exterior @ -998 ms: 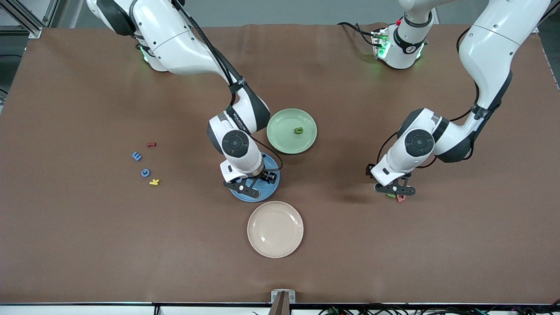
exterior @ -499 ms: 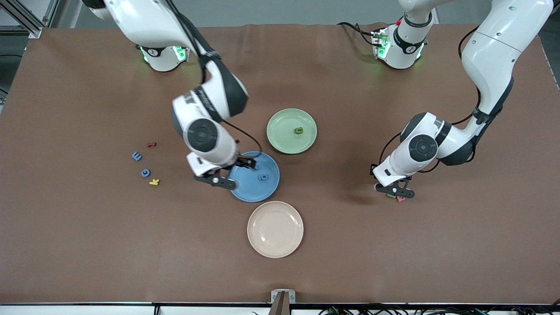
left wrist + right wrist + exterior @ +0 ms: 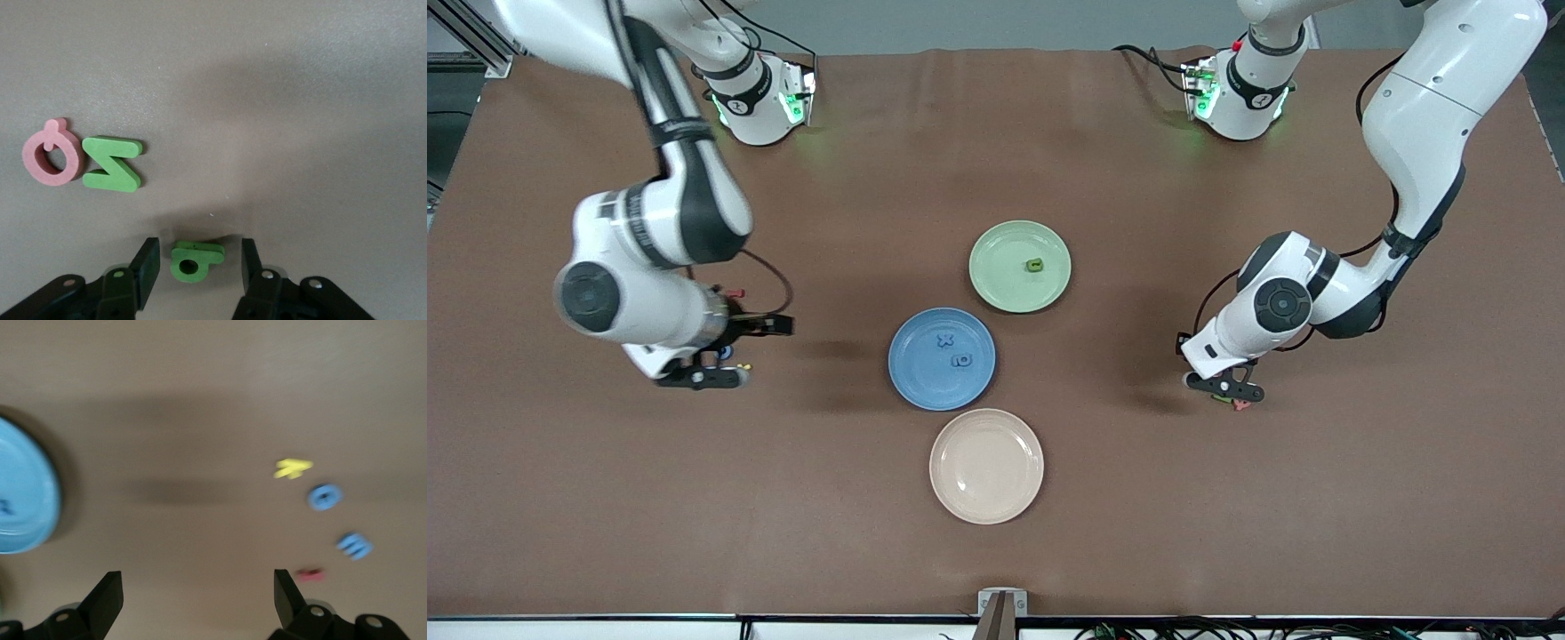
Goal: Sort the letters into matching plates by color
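My left gripper (image 3: 197, 257) is down at the table, open, with a small green letter (image 3: 193, 260) lying between its fingers and a gap on each side. A second green letter (image 3: 112, 163) lies close by. In the front view this left gripper (image 3: 1225, 388) is toward the left arm's end of the table. The blue plate (image 3: 925, 378) holds two blue letters (image 3: 960, 361). The green plate (image 3: 1000, 276) holds one green letter (image 3: 1034, 264). My right gripper (image 3: 729, 354) hangs open and empty over two loose blue letters (image 3: 325, 497) near the right arm's end.
A pink ring-shaped letter (image 3: 52, 152) lies beside the second green letter. A yellow letter (image 3: 292, 468) and a red letter (image 3: 310, 574) lie among the loose blue ones. A beige plate (image 3: 986, 480) sits nearer the front camera than the blue plate.
My right arm swung from over the blue plate to over the loose letters at its end, jaws opening wide; two blue letters now show in the plate. The left jaws narrowed around the green letter.
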Available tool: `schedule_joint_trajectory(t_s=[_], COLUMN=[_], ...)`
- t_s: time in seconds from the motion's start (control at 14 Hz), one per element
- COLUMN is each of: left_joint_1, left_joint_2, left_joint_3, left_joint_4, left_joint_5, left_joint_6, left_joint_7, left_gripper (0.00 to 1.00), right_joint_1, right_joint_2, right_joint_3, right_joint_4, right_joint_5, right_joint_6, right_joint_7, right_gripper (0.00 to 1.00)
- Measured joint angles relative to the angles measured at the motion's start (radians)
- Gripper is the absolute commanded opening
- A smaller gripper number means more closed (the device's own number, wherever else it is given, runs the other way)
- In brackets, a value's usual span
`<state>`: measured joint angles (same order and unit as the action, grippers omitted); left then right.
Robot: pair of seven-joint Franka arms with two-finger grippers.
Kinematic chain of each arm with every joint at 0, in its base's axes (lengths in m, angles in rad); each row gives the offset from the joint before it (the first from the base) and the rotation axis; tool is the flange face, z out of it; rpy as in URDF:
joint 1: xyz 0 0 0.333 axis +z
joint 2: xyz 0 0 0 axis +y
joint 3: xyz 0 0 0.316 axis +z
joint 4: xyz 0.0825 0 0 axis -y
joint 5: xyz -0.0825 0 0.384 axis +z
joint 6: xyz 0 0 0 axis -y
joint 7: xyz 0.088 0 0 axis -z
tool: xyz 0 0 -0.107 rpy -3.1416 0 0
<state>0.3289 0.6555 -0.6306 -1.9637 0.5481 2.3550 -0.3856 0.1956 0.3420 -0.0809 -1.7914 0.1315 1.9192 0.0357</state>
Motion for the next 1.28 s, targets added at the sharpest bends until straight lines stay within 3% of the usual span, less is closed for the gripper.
schedule_joint_trajectory(t_s=[0.21, 0.5, 1.07, 1.28], left_joint_1=[0.000, 0.000, 0.001, 0.001], left_joint_2=[0.004, 0.004, 0.005, 0.005], left_joint_3=[0.000, 0.000, 0.000, 0.000], left_joint_4=[-0.001, -0.001, -0.002, -0.001], left_joint_5=[0.000, 0.000, 0.000, 0.000], left_joint_6=[0.000, 0.000, 0.000, -0.001], left_joint_7=[0.000, 0.000, 0.000, -0.001], left_gripper=[0.53, 0.47, 0.15, 0.11], right_joint_1=[-0.103, -0.135, -0.151, -0.151], right_joint_2=[0.006, 0.041, 0.069, 0.078], right_joint_3=[0.001, 0.003, 0.010, 0.016], right_joint_4=[-0.015, -0.050, -0.250, -0.290], right_joint_5=[-0.071, -0.103, -0.106, -0.107], right_joint_6=[0.064, 0.174, 0.468, 0.519], right_joint_7=[-0.150, -0.237, -0.318, -0.319], right_gripper=[1.00, 1.00, 0.95, 0.87])
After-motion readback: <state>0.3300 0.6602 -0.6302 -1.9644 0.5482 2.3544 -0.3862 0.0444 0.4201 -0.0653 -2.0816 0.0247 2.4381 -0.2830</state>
